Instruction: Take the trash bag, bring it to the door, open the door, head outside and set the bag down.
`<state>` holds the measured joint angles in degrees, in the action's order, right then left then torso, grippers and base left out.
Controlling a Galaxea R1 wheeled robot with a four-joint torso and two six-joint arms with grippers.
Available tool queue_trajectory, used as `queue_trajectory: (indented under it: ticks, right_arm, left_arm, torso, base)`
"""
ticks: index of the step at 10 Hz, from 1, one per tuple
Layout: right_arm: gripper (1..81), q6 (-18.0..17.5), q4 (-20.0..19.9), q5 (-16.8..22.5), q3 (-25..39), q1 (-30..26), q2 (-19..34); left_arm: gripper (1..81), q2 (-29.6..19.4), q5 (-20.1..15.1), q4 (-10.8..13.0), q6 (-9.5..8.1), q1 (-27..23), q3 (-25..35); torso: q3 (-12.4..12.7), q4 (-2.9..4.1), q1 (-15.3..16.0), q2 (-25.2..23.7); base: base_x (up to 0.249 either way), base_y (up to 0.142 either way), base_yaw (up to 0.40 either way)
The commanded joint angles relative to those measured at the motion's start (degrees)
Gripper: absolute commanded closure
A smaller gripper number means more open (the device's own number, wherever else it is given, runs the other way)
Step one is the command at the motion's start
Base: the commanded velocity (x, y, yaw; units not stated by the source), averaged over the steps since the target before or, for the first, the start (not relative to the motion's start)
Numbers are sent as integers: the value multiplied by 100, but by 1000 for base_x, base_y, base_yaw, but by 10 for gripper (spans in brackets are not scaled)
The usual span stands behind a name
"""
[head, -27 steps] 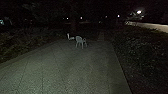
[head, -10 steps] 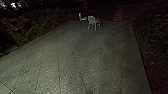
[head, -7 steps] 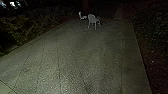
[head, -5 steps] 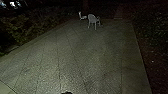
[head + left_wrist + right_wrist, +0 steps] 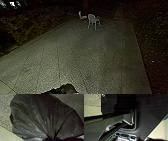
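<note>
In my head view I look over the paved yard (image 5: 82, 57), with a white chair (image 5: 93, 20) upright near its far edge and a second pale piece (image 5: 82, 16) just beside it. Shrubs (image 5: 20, 30) line the left side. A dark shape (image 5: 62, 89) pokes in at the near edge; it is the black trash bag.

Through the left wrist view I've got the black trash bag (image 5: 36, 115) over the paving, its folds drawn together at one point. I can't tell the left pincer's state.

The right wrist view gives me the robot's dark plate (image 5: 149, 117) and jointed bar (image 5: 112, 120); the right pincer's state I can't tell.
</note>
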<state>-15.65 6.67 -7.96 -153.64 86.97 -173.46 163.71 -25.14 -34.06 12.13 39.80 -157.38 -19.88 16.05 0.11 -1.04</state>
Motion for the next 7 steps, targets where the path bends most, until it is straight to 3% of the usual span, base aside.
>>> queue_trajectory:
  ticks: [1, 2, 5, 7]
  right_arm:
    - [10, 177, 133, 471, 160, 54, -253]
    - [10, 177, 133, 471, 151, 54, -244]
    - [10, 177, 133, 471, 160, 54, -244]
    - [10, 168, 133, 427, 133, 62, -244]
  left_arm:
    - [811, -171, -404, -118, 35, -618, -109]
    - [10, -154, -413, -92, 35, -566, -100]
    - [10, -110, -413, -57, 70, -346, -100]
    - [10, -22, -413, 40, 184, 57, -100]
  torso:
    - [0, 0, 0, 0]
    - [0, 0, 0, 0]
    - [0, 0, 0, 2]
    - [404, 2, 0, 2]
  base:
    - [0, 0, 0]
    - [0, 0, 0]
    - [0, 0, 0]
    - [0, 0, 0]
